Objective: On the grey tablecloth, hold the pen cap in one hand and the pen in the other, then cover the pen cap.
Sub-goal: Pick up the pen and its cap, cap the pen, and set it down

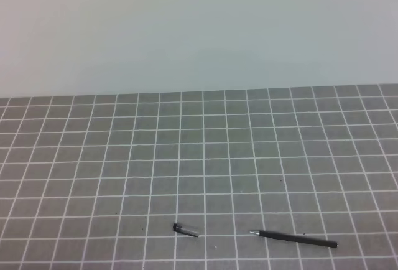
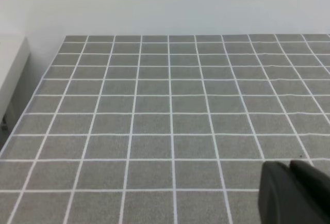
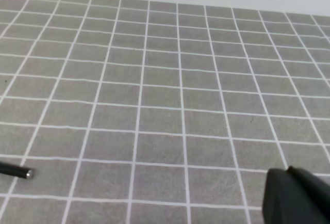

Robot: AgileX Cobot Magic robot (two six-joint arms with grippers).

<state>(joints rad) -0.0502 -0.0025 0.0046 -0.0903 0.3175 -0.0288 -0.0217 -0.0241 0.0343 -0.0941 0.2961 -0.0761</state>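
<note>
Exterior high view: we see the pen (image 1: 298, 239) lying flat on the grey tablecloth (image 1: 199, 158) near the front edge, right of the middle, its silver tip pointing left and its black barrel running slightly down to the right. The pen cap (image 1: 184, 229) lies just to the left of it, apart from the tip by about two grid squares, also flat on the cloth. Neither arm shows in this view, and nothing touches either piece.

From the right wrist camera we catch only one end of the pen (image 3: 16, 171) at the lower left edge. The right gripper (image 3: 296, 195) shows as a dark block in the lower right corner, above the cloth and well apart from the pen; its jaws are together and hold nothing.

The left wrist camera shows bare gridded cloth, with the left gripper (image 2: 294, 193) as a dark block at the lower right, jaws together and empty. A pale wall (image 1: 199, 27) rises behind the worktop.
</note>
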